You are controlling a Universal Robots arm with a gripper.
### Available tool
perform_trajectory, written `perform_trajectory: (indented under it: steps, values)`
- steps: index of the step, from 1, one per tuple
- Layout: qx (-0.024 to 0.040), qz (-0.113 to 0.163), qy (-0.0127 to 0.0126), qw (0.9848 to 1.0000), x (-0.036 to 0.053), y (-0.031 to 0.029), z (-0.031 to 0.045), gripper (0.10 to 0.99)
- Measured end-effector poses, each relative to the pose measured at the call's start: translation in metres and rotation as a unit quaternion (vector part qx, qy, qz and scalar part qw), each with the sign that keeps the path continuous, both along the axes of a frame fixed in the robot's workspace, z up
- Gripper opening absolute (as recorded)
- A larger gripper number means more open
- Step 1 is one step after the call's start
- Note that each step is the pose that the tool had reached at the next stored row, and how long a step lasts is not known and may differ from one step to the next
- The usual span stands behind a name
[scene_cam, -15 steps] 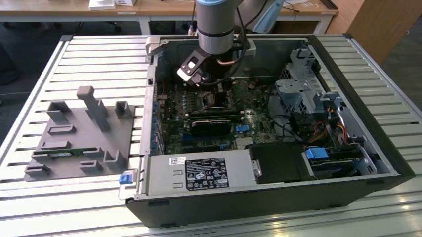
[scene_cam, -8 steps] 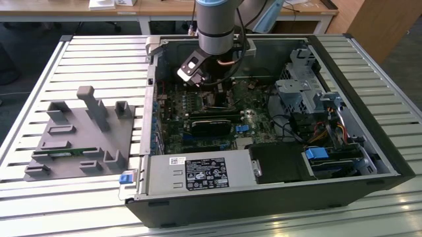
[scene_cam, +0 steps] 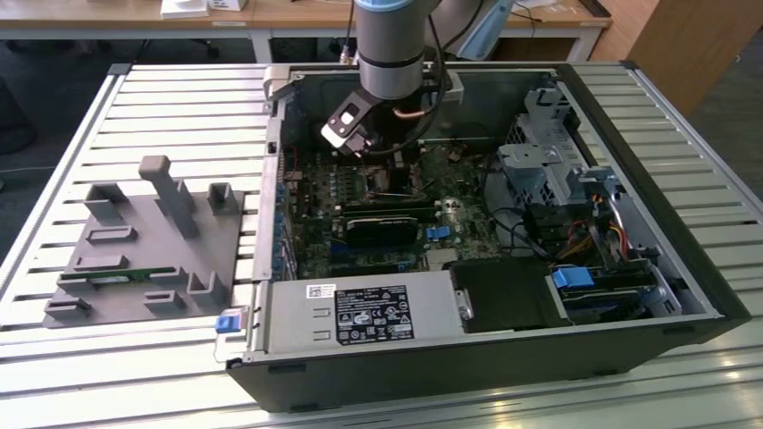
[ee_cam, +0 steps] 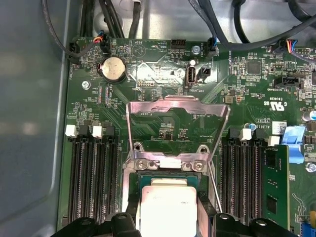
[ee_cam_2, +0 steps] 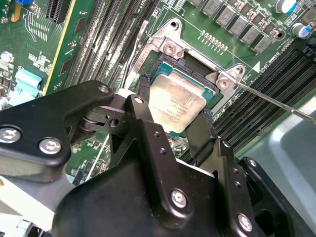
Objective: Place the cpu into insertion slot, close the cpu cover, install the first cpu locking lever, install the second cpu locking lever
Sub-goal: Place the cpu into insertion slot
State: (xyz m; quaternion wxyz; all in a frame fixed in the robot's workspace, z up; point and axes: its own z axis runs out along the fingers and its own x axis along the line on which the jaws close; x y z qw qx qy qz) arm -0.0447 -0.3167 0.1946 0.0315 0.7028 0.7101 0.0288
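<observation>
insertion slot [ee_cam_2: 170, 63]: gripper [ee_cam_2: 173, 107] directly above | hinge edge: cpu cover [ee_cam: 177, 104] raised, blocking | 2 flanking edges: low memory slots [ee_cam: 91, 182], open above | 1 thin lever [ee_cam_2: 276, 101] juts past corner

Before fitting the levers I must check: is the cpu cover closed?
No, the cpu cover stands open, swung back from the cpu.

Open computer case [scene_cam: 477, 375] on slatted table [scene_cam: 179, 89]; grey fixture [scene_cam: 155, 241] beside it, exterior view's left.

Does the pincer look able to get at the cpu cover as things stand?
Probably yes. The pincer is at the cpu, and the cpu cover, swung open just beyond it, has nothing over it.
</observation>
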Motion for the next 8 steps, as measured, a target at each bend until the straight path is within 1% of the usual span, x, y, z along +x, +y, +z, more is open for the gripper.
perform_trajectory:
  steps: [8]
  values:
    - [-0.0002,0.000,0.0001,1.0000,0.0000,0.0000,-0.0015,0.541]
